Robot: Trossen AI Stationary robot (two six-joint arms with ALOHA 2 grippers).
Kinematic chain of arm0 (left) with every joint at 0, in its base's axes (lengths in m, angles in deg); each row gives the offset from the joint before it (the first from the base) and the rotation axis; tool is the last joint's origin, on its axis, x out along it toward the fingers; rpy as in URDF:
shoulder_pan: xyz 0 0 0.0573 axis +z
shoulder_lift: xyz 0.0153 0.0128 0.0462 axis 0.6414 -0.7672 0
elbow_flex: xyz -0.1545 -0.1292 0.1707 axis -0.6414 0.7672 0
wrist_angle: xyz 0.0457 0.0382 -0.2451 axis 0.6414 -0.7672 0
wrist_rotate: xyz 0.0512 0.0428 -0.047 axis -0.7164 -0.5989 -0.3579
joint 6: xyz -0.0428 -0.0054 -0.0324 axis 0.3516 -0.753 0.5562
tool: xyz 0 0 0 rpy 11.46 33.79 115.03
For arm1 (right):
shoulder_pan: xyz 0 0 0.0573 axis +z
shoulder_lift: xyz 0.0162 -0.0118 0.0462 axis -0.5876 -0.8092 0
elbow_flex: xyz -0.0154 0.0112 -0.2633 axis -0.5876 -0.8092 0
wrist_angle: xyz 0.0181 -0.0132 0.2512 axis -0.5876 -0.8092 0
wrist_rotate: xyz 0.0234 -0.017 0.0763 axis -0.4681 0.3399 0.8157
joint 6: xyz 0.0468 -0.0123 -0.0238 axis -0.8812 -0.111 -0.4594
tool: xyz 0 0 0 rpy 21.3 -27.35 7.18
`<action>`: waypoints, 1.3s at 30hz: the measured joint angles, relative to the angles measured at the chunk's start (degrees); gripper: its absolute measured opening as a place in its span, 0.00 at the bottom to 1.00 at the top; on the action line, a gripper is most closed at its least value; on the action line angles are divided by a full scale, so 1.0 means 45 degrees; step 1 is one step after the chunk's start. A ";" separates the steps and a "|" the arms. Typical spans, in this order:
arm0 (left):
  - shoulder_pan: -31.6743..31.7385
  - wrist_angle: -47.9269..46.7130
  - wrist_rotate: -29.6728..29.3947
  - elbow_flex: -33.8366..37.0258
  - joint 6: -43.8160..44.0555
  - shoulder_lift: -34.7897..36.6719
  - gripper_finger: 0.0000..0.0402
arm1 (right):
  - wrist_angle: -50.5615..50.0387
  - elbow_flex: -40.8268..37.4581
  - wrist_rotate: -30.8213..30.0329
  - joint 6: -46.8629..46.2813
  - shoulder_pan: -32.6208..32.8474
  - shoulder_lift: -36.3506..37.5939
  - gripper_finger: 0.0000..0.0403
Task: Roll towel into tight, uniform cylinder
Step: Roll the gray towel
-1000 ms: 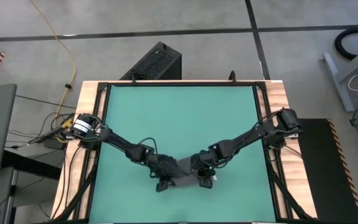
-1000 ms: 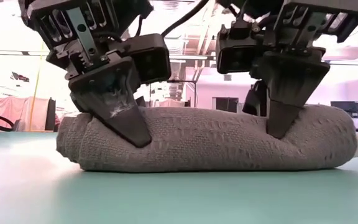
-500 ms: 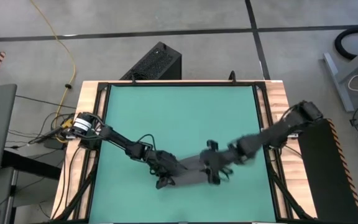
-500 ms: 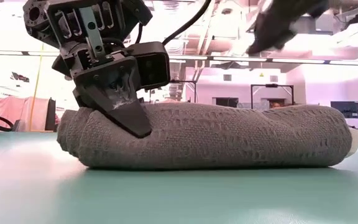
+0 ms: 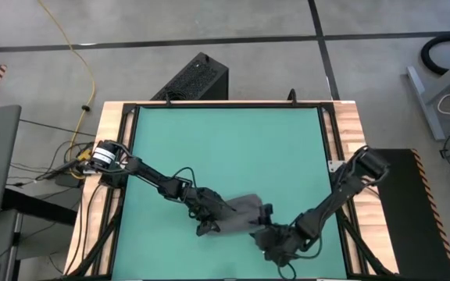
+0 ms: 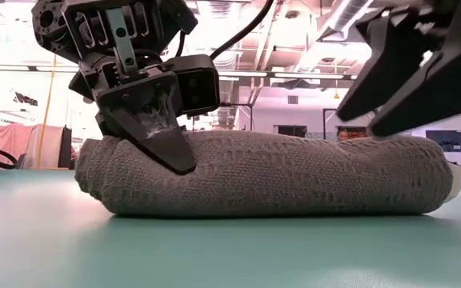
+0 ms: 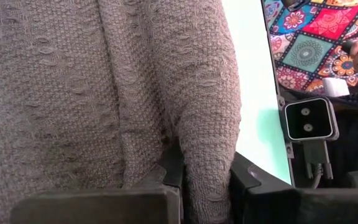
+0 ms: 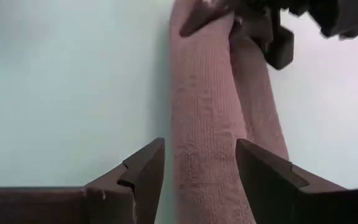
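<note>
A: Where's the towel [image 6: 262,176]?

B: Near the front edge of the green table [image 5: 225,148], rolled into a fat grey log lying on its side. My left claw [image 6: 162,132] sits on one end of it.

A: Left claw state?

B: Clamped on a fold of the roll. In the left wrist view the cloth is pinched between my fingers [image 7: 166,180], with the weave bulging out on either side.

A: Right claw?

B: My right claw [image 8: 201,165] is off the towel, fingers half open, gripping nothing. From above it hangs over the roll's other end. Its wrist view looks along the length of the roll, through the gap between the fingers.

A: Texture, shape?

B: Soft knobbly waffle knit, dark grey. The roll is thick, slightly flattened underneath, and lumpy at the left-claw end. A bit of white shows at the far end [image 6: 457,178]. The table surface is smooth, matte teal, with wood side rails [image 5: 104,156].
</note>
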 joint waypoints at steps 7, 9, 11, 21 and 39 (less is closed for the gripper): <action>0.0000 0.0078 -0.0093 0.0005 0.0101 -0.0004 0.10 | -0.0934 0.0016 -0.0028 -0.0720 -0.0658 -0.0214 0.55; -0.0045 0.0165 -0.0126 0.0015 0.0119 -0.0009 0.12 | -0.1244 0.0016 0.0061 -0.1012 -0.0883 -0.0216 0.55; -0.0118 0.0220 -0.0116 0.0019 -0.0097 -0.0009 0.14 | -0.1209 0.0018 0.0824 -0.1070 -0.1130 -0.0209 0.55; -0.0117 -0.0030 0.0668 0.0033 -0.1107 0.0252 0.31 | -0.0638 -0.0276 0.4795 -0.2192 -0.2443 -0.0153 0.16; -0.1362 -0.4480 -0.2534 0.0058 -0.3052 0.4291 0.32 | 0.2921 -0.2318 1.1883 -0.2862 -0.5454 -0.0045 0.12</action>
